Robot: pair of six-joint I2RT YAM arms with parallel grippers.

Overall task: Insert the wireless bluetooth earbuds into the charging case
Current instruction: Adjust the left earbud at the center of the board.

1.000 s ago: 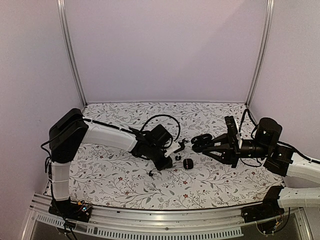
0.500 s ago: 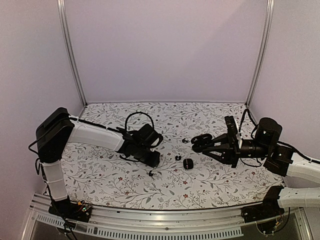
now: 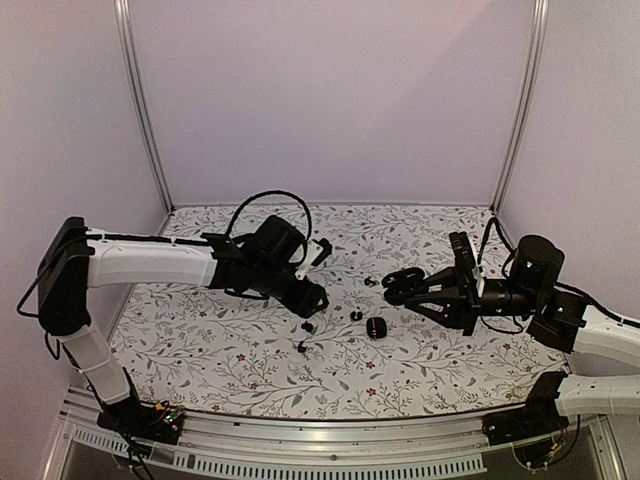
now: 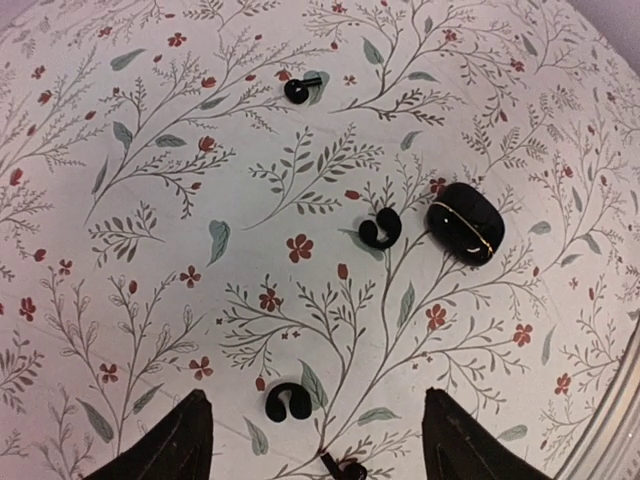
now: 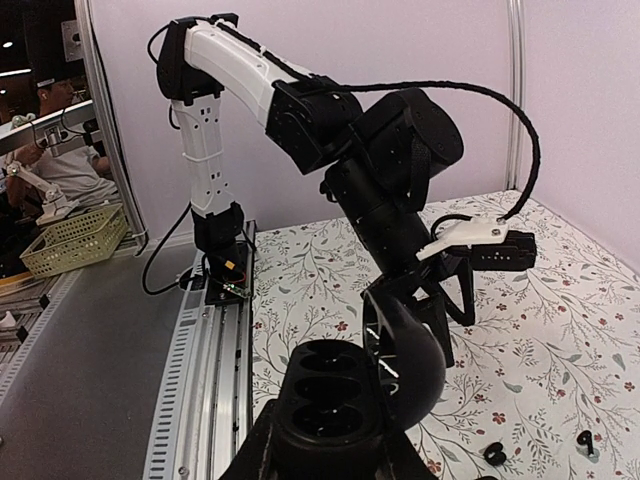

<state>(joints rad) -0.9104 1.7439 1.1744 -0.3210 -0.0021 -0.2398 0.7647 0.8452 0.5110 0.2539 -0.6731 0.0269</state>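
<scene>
The earbuds (image 4: 380, 229) lie loose on the bench (image 4: 150, 230) beside a closed case (image 4: 465, 222), below the left hand (image 4: 314, 395), which stands wide and empty. The right hand (image 3: 415, 288) clamps the open charging case (image 5: 335, 395). They look tiny, light and slick, likely to skid: pinch one across its rounded body

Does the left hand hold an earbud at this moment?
No, the left hand stands open and empty, and the earbuds lie loose on the table under it.
</scene>
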